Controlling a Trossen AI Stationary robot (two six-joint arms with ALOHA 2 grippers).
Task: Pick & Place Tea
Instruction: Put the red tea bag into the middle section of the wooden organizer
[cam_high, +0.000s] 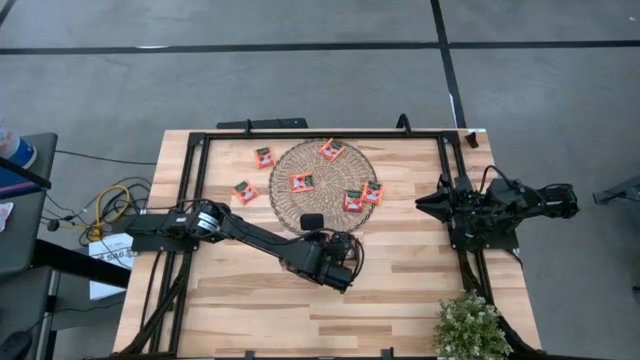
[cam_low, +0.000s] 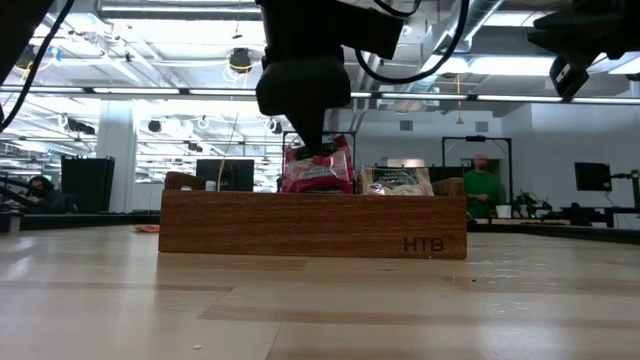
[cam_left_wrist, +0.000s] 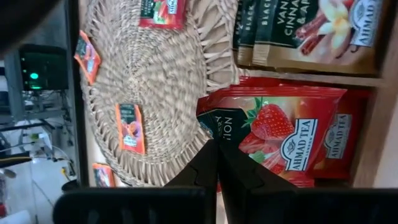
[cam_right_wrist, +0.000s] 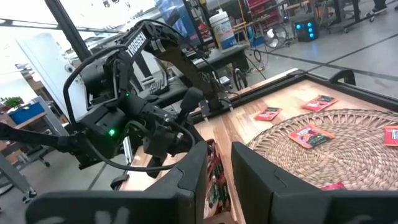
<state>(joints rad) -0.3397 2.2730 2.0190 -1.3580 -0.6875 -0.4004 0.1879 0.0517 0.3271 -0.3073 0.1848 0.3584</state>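
We had the left gripper (cam_left_wrist: 217, 146) pinched shut on a strawberry tea sachet (cam_left_wrist: 273, 134) over the wooden tray (cam_low: 312, 226), so next probably came letting go.

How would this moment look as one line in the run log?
left tool: shut on red strawberry tea sachet, over brown wooden tray | right tool: parked, table's right

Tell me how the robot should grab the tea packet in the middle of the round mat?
Probably straight down from above, pinching two opposite edges of the sachet. It lies flat on the woven mat, so no side sticks up, and the bumpy weave may let fingertips catch its thin edges.
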